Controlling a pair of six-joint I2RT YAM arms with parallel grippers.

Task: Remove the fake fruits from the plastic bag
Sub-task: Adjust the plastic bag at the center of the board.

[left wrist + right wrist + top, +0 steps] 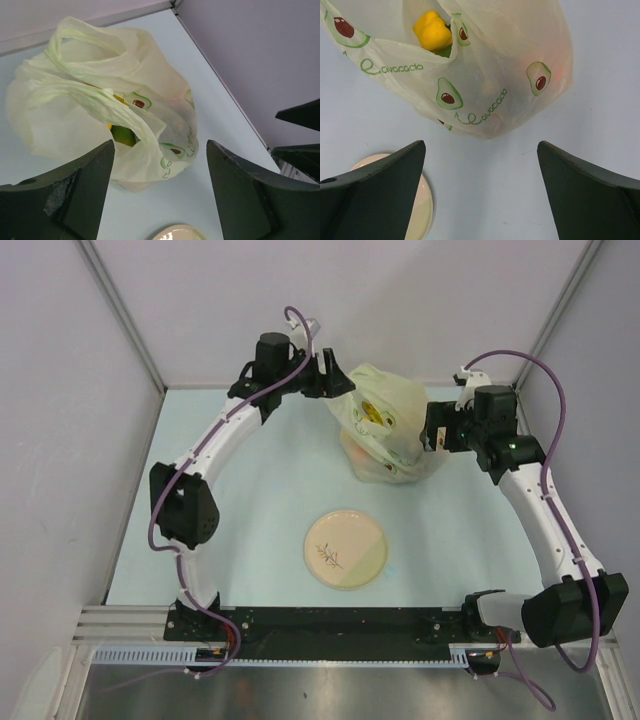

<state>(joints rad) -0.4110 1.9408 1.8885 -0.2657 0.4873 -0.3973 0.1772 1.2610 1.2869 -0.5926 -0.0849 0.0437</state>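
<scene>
Eyeing the plastic bag [380, 425]: it sits slumped on the table [250, 490] at the far middle, beyond the cream plate [346, 548], between my two arms. Left gripper [159, 150] and right gripper [481, 145] both stand spread wide and empty, just short of it. Film looks thin, limp, slick; I judge it will crumple and slide, not resist. Yellow lumpy fruit [434, 31] shows at the mouth, a green fruit [122, 135] beside it. Fruits are likely light, hard, prone to roll. Best hold: pinch a bunched handle loop [75, 92] with the left, reach through the mouth with the right.
</scene>
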